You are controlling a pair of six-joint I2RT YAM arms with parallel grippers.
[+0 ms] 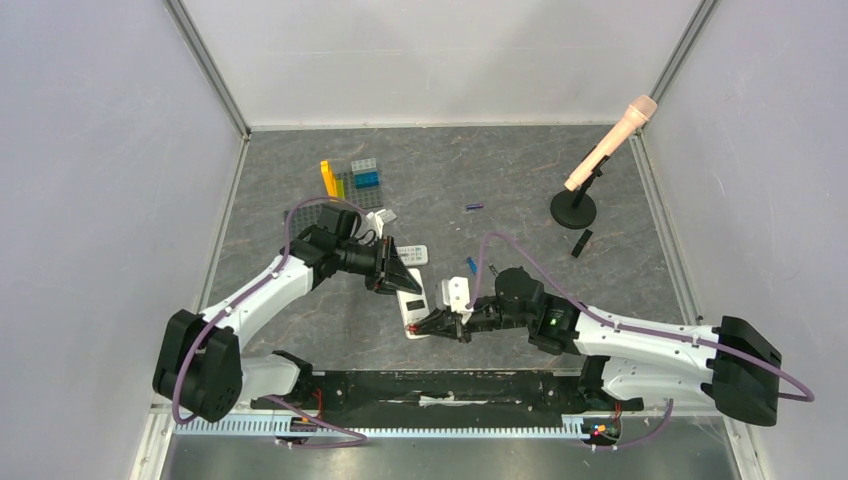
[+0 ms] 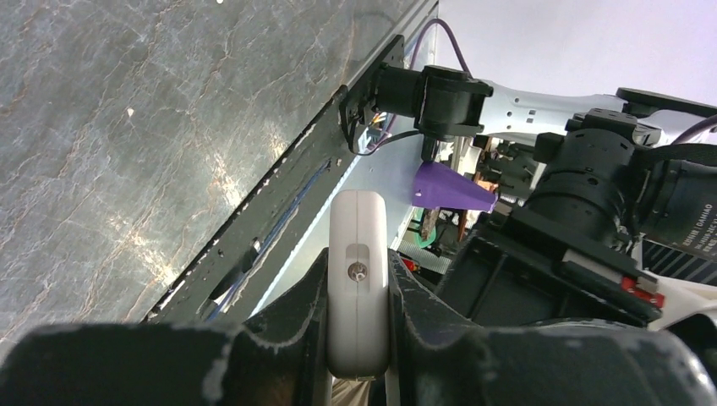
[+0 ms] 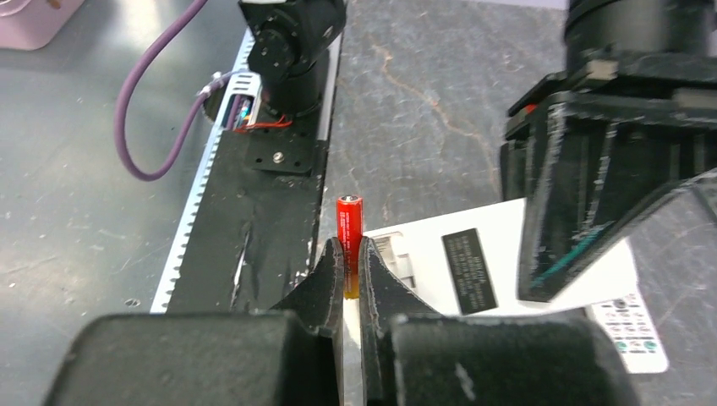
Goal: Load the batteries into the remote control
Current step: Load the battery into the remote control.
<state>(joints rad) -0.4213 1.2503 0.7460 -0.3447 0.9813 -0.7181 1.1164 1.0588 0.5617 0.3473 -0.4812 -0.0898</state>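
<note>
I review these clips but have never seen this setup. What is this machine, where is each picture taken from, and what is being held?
Two robot arms are bolted at a table's near edge. The wide picture looks down from above; the other two come from cameras on each wrist. The left gripper clamps a white remote by its edges. The right gripper pinches a red battery upright just beside the remote's open battery slot. Farther back lie a blue battery, coloured blocks and a microphone on a stand.
</note>
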